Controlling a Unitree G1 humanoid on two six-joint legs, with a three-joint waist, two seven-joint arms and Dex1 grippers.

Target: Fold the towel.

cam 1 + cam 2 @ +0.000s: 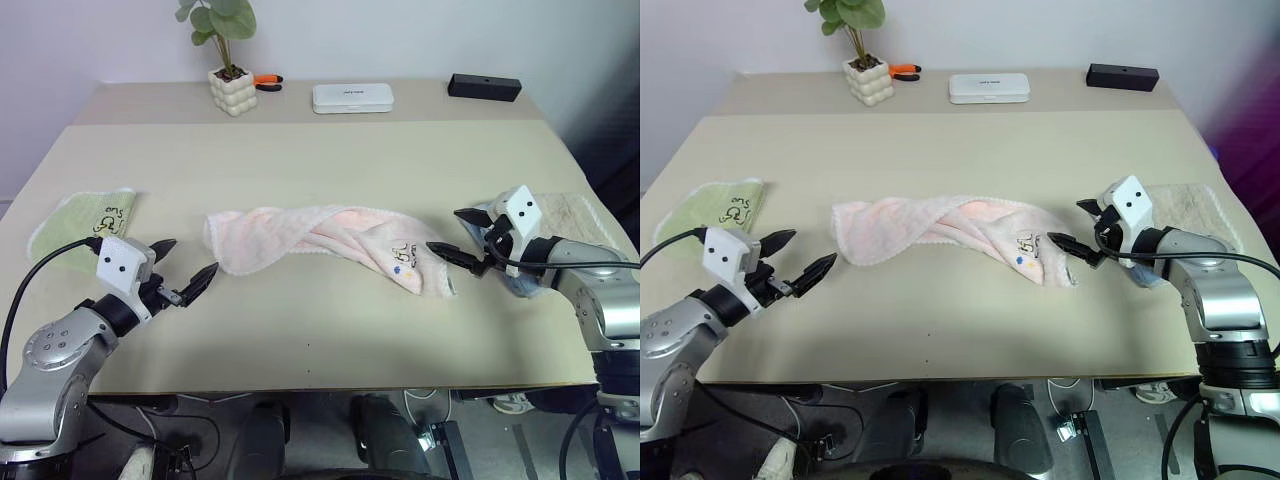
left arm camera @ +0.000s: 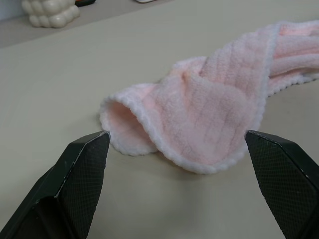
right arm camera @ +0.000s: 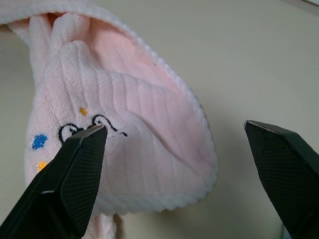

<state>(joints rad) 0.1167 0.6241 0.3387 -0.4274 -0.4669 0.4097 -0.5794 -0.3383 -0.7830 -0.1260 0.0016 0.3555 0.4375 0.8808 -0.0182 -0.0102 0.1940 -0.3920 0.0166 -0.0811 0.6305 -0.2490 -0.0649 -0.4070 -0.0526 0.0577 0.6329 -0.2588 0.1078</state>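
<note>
L gripper (image 1: 185, 262): fingers spread wide, nothing btwn them, tips aimed at towel's L end, just short of it. R gripper (image 1: 458, 237): fingers also apart, empty, tips right at towel's R end near the embroidered corner; contact can't tell.

Towel (image 1: 320, 240): mid-table (image 1: 330, 330), btwn the 2 grippers. Long axis runs L–R across table, R end dipping slightly toward the near edge. Pale pink, fluffy, ribbed terry w/ white trim; twisted/bunched into a rope, not flat. Dark embroidered mark (image 3: 89, 127) w/ blue + orange dots at R end, facing up.

Green towel (image 1: 85, 225) far L, beige towel (image 1: 575, 215) far R.
</note>
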